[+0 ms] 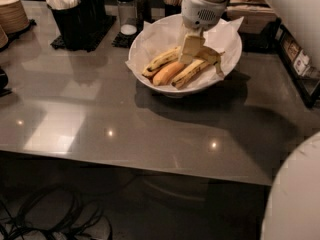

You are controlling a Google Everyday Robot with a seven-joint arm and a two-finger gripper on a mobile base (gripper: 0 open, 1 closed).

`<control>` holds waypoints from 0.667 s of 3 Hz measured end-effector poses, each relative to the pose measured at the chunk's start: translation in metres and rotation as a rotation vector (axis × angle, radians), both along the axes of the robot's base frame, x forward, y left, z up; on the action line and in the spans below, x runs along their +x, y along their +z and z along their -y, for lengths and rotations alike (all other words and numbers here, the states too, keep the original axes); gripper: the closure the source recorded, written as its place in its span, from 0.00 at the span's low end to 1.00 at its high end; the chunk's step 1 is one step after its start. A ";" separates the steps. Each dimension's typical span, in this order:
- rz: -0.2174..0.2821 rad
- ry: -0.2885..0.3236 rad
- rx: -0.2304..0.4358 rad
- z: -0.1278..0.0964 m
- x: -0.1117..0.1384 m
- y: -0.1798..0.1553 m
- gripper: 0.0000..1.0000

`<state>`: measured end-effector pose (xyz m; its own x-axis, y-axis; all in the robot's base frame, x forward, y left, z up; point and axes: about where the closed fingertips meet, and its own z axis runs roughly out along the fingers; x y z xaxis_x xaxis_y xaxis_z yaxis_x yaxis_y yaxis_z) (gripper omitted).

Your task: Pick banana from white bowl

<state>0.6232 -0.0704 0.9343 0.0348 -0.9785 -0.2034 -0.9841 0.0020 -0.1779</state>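
Note:
The white bowl (pixel 150 39), lined with crinkled white paper, stands at the back of the grey table (pixel 150 129). In it lie a spotted yellow banana (pixel 159 62), an orange-toned one (pixel 167 74) and another spotted banana (pixel 189 72), side by side. My gripper (pixel 202 54) reaches down from above into the bowl. It is shut, with its pale fingers (pixel 192 46) right over the far ends of the bananas, touching or nearly touching them. It holds nothing that I can see.
A black caddy with white plastic cutlery stands at the back left, a stack of tan bowls (pixel 12 15) at the far left. Shakers (pixel 126 4) stand behind the bowl. A shelf edge (pixel 295 59) is on the right. Cables (pixel 45 219) lie on the floor. My white body (pixel 295 199) fills the lower right.

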 end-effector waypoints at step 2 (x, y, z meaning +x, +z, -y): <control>0.052 0.118 0.435 0.008 -0.039 -0.009 1.00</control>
<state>0.5837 -0.0787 0.9257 0.1623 -0.7909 -0.5901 -0.9717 -0.0242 -0.2349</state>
